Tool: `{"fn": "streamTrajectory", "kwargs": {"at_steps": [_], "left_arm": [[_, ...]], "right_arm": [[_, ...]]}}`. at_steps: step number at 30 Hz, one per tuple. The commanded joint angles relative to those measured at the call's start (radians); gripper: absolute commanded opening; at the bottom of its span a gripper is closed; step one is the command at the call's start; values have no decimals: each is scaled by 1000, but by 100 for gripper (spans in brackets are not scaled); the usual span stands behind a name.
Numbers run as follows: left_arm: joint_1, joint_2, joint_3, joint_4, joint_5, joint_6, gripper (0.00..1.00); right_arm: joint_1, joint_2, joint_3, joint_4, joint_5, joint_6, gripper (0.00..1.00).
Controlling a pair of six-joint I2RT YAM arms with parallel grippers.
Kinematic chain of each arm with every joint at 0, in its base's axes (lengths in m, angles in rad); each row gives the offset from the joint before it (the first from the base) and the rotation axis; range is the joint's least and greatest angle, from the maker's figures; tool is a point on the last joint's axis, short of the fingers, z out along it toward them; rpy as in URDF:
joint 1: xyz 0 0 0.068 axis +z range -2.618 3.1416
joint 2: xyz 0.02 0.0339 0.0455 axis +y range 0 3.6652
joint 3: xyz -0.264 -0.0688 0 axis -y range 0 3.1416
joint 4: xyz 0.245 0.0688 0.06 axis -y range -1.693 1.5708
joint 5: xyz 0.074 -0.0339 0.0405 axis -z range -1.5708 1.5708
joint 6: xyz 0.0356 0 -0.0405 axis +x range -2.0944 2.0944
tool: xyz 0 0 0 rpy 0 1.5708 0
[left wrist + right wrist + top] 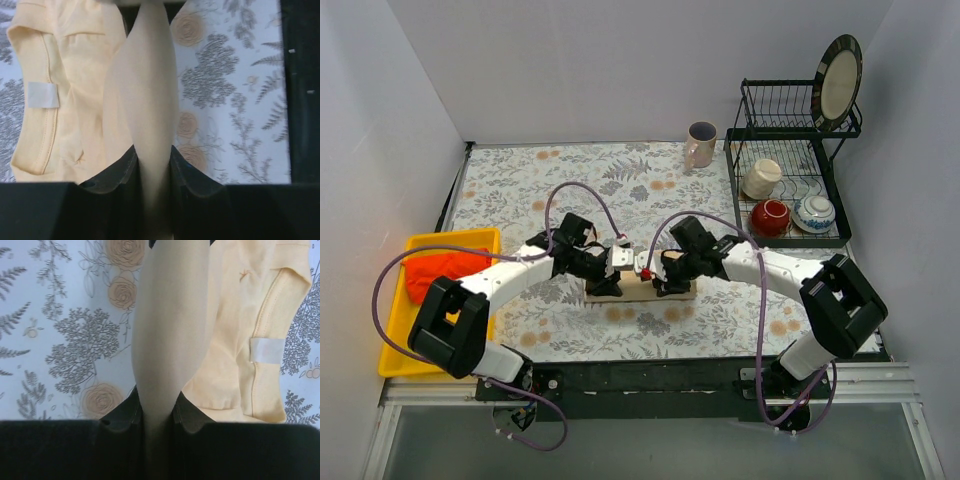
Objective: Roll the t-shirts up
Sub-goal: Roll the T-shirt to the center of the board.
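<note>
light: bright, even | shadows: soft | wrist foreground: dark, perhaps blurred

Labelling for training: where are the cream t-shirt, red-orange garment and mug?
Pale cream cloth t-shirt (80,95), left wrist view, fabric beside the collar.
Red-orange cloth garment (440,268), top view, its middle.
Pale pink ceramic mug (698,152), top view, side wall.

The right gripper (159,412) has its dark jaws pinched tight on a raised fold of the cream t-shirt (235,335). Right of the fold the shirt lies flat, its stitched neckline and white label (267,350) showing. Left lies the floral tablecloth (65,340).
</note>
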Motion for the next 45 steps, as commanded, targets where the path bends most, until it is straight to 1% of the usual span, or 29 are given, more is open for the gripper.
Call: {"fn": "streamTrajectory", "kwargs": {"at_steps": [1,2,3,5,6,9,10,13,16,21,22,24,25,27,28,29,32,36,37,38,39,40,41,42,43,44,45], "left_arm": [[74,85,119,-568,90,95,8],[75,126,137,-608,101,113,8],[77,151,183,-675,112,129,8],[83,212,229,-732,132,152,7],[86,276,272,-787,139,170,7],[103,386,333,-852,147,207,7],[111,406,367,-864,144,216,7],[130,482,406,-889,123,236,7],[161,557,439,-917,104,258,7],[216,662,502,-929,97,272,6],[232,679,510,-929,92,272,6],[244,730,533,-920,83,270,7],[253,745,541,-912,74,256,10],[261,772,571,-889,61,244,16],[273,777,579,-871,51,232,21],[281,777,585,-854,44,214,29],[325,771,617,-831,15,193,38],[403,701,676,-820,18,147,41],[405,631,671,-800,9,135,43],[402,580,650,-764,-3,121,47],[390,513,622,-683,-2,121,52],[376,390,581,-630,-2,117,56],[356,321,497,-524,-9,105,59],[301,268,449,-478,-37,98,63],[264,221,406,-431,-57,86,65],[225,120,321,-382,-74,72,67],[151,78,280,-281,-95,59,71]], "right_arm": [[-85,-15,89,-419,-110,-75,1],[-94,-4,103,-490,-121,-91,1],[-109,6,118,-534,-130,-112,1],[-126,49,166,-595,-150,-144,1],[-149,68,180,-653,-161,-152,1],[-192,154,247,-738,-202,-173,1],[-203,201,278,-758,-218,-186,1],[-238,266,325,-813,-239,-212,1],[-260,374,399,-876,-253,-250,1],[-300,503,524,-962,-287,-292,1],[-301,549,543,-979,-295,-314,1],[-306,603,615,-1045,-301,-345,1],[-309,661,643,-1060,-327,-356,1],[-315,718,681,-1065,-334,-327,1],[-318,762,710,-1066,-338,-325,1],[-321,787,721,-1066,-335,-322,2],[-329,867,776,-1065,-313,-281,3],[-347,915,809,-1066,-330,-233,4],[-347,931,819,-1065,-336,-221,4],[-352,938,835,-1065,-338,-209,4],[-352,944,844,-1063,-344,-189,3],[-355,956,851,-1062,-356,-178,4],[-354,962,864,-1062,-359,-169,3],[-352,967,868,-1059,-357,-154,3],[-352,976,870,-1056,-353,-141,3],[-352,979,870,-1041,-348,-131,3],[-352,993,876,-1037,-339,-114,3]]}}
